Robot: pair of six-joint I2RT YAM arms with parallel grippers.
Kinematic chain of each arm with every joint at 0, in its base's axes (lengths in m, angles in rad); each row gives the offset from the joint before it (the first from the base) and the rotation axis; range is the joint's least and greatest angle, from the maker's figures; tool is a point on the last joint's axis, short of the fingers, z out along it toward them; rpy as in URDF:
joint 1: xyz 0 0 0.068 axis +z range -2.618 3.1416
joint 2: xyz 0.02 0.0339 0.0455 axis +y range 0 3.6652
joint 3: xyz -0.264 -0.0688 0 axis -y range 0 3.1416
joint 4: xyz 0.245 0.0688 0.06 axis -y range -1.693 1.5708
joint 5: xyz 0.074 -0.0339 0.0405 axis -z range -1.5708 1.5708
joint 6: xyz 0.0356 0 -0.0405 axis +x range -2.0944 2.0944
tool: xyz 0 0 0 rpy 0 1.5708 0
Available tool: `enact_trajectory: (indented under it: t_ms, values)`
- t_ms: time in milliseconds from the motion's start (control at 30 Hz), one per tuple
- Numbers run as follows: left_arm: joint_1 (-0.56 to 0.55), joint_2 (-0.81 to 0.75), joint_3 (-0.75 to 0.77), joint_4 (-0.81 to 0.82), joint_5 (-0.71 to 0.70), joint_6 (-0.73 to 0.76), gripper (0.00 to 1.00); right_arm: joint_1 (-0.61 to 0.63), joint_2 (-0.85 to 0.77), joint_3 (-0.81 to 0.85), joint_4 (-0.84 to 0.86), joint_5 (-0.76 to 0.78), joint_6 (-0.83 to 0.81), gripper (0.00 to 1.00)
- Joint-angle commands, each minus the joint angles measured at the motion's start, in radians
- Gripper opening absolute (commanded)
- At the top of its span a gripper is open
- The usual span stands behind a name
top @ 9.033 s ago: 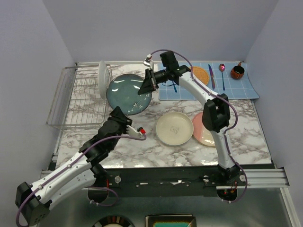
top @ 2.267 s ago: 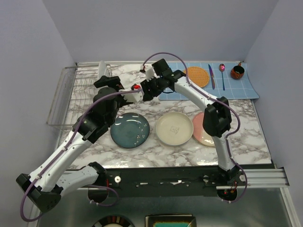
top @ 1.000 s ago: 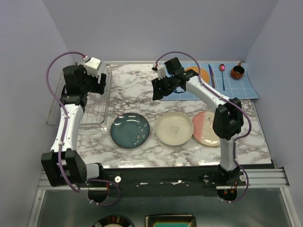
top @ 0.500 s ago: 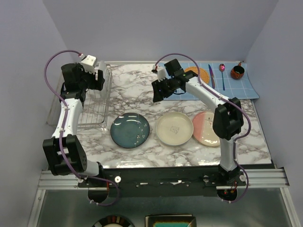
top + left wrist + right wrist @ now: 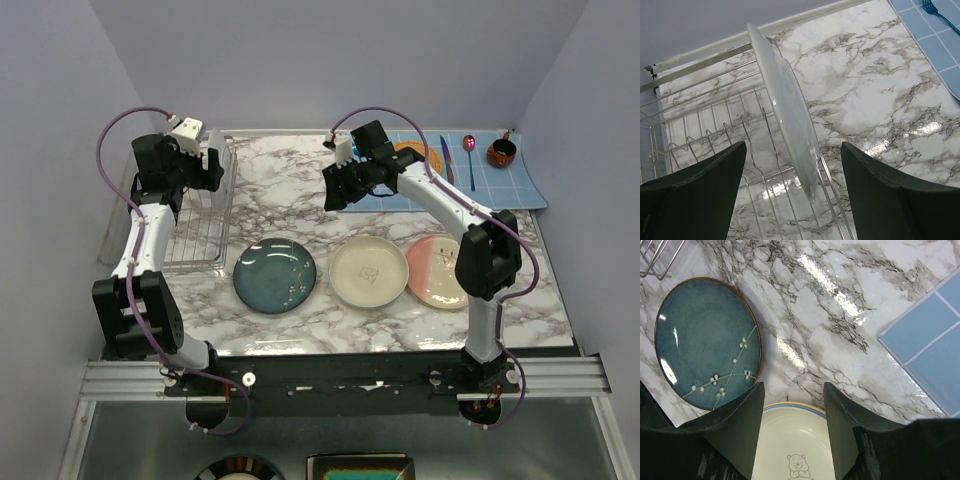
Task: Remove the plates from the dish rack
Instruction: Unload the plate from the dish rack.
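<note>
Front row on the marble table: teal plate, cream plate, pink plate, all lying flat. Right gripper hovers behind them — jaws partly apart, empty. Far left, one white plate stands upright in the dish rack; left gripper is spread wide, straddling it — no contact.

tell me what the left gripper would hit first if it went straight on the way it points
Most likely the white plate standing on edge in the dish rack: the left wrist view shows it centred ahead of the left gripper, whose jaws are open. Depth is unclear.
</note>
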Motion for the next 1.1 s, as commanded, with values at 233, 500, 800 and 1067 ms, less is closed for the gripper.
enact_trajectory:
  t_ms: [233,500,800,1067]
  values:
    - [0.007,0.048,0.015,0.034,0.024,-0.015,0.83,-0.011,-0.039,-0.023,0.025,0.038,-0.02,0.6]
    - [0.007,0.096,0.026,0.033,0.035,-0.004,0.64,-0.014,-0.034,-0.045,0.032,0.026,-0.017,0.59]
    - [0.007,0.116,0.035,0.034,0.053,-0.009,0.45,-0.017,-0.041,-0.069,0.037,0.026,-0.024,0.59]
    - [0.007,0.1,0.035,0.024,0.072,0.002,0.25,-0.017,-0.025,-0.078,0.04,0.007,-0.023,0.59]
